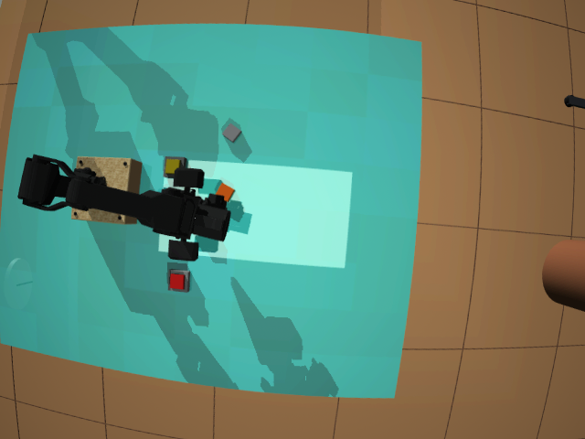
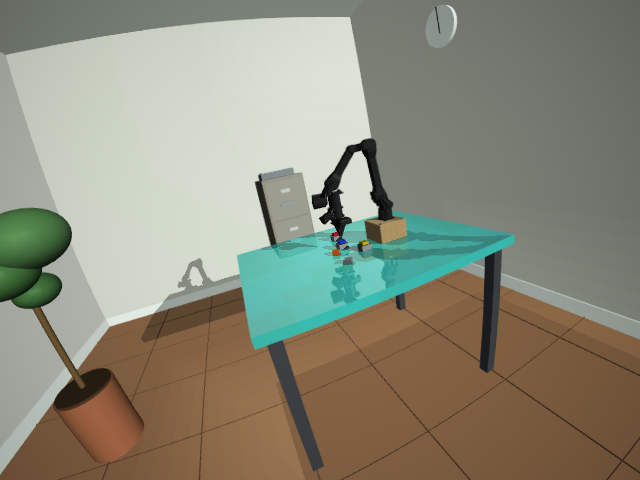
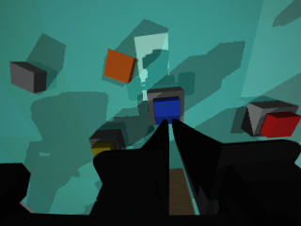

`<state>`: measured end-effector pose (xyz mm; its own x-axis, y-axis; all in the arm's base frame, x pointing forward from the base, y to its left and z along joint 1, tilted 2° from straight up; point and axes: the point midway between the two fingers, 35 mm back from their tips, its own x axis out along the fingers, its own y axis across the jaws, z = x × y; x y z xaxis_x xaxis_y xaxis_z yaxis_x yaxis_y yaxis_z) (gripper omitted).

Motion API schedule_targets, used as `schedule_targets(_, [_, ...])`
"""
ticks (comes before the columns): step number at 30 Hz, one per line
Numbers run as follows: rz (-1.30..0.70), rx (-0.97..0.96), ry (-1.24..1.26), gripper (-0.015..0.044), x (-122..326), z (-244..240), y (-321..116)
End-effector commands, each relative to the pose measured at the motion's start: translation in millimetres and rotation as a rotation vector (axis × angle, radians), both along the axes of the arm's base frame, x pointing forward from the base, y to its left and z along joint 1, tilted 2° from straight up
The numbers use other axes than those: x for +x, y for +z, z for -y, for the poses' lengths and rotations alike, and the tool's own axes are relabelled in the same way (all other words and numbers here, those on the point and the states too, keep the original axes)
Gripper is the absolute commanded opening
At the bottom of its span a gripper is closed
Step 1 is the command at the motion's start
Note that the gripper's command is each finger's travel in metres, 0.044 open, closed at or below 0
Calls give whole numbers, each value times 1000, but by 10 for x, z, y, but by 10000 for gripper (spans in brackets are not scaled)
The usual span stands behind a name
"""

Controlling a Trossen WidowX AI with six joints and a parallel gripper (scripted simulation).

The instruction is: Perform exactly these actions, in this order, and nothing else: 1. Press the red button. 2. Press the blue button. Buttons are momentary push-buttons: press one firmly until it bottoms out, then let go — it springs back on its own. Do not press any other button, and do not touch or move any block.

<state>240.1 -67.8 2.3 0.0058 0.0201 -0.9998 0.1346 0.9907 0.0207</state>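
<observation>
The gripper (image 3: 168, 121) is nearly closed with only a thin slit between its fingers, holding nothing, its tips at the near edge of the blue button (image 3: 166, 108). From above the arm hides that button completely. The red button (image 1: 177, 281) stands apart on the teal table (image 1: 307, 330). The yellow button (image 3: 104, 147) is partly cut off by the fingers. An orange block (image 3: 119, 66) lies beyond, a grey block (image 3: 28, 76) far left.

Filing cabinet (image 2: 285, 206), potted plant (image 2: 62, 330) and wall clock (image 2: 440, 25).
</observation>
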Motion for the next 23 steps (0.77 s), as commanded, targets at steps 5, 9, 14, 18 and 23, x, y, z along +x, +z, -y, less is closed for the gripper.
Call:
schedule_targets(5, [9,2,-5,177,297,-520,220])
schedule_targets(9, [10,7,-5,283,433,-1067,384])
schedule_targets(14, [10,14,-5,400,422,-1806,595])
schedule_targets(18, [8,19,-4,400,295,-2298,737])
schedule_targets(23, [8,20,-4,400,287,-2322,744])
